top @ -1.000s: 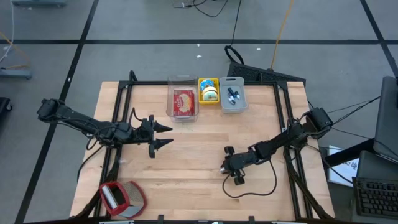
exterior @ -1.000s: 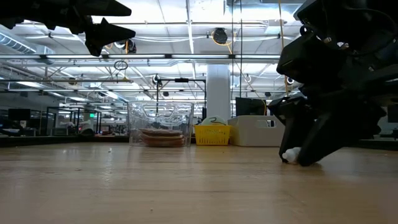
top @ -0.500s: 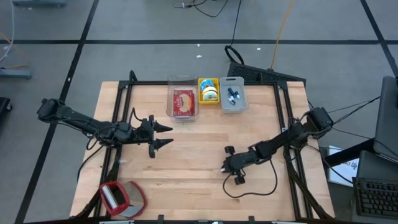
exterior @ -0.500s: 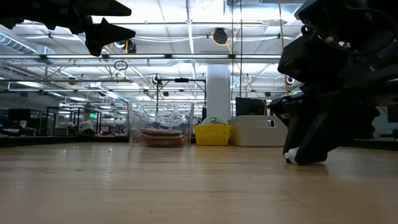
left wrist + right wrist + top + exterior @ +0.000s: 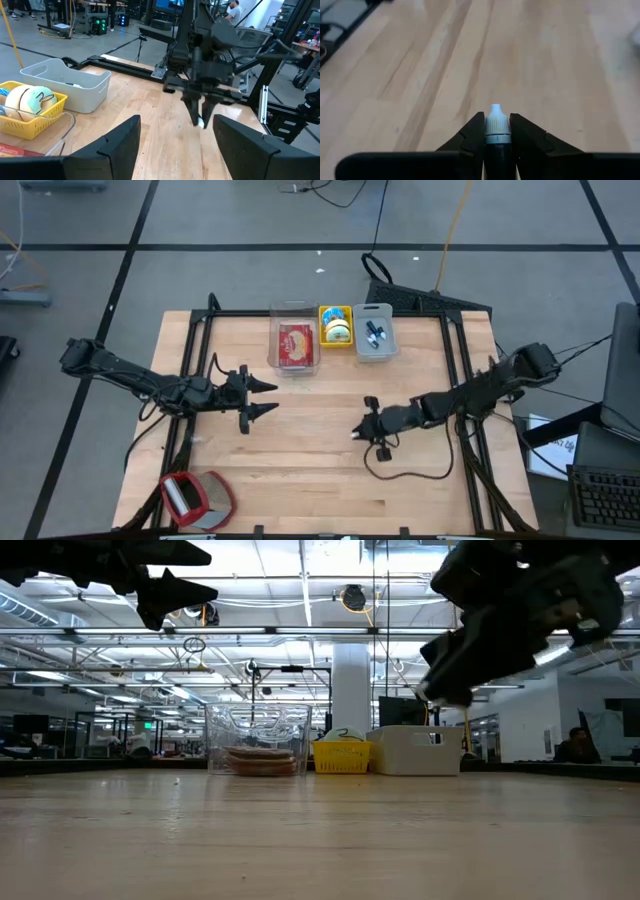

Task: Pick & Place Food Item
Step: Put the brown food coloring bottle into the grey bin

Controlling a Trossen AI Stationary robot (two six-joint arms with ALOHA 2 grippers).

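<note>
Right gripper [image 5: 497, 131] pinches a small white-capped bottle [image 5: 496, 124] lengthwise, cap forward, clear of the table [image 5: 320, 420] mid-frame, presumably for carrying; left gripper [image 5: 262, 398] waits spread, centre-left.

The right gripper [image 5: 497, 131] hangs above the table, fingers pinched on a small white-capped dark bottle [image 5: 496, 125]. The left gripper [image 5: 265, 399] hovers level, fingers spread.

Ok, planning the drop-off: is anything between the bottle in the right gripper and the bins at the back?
Nothing visible. The right gripper holds the bottle above the table, and only bare wood lies between it and the bins.
</note>
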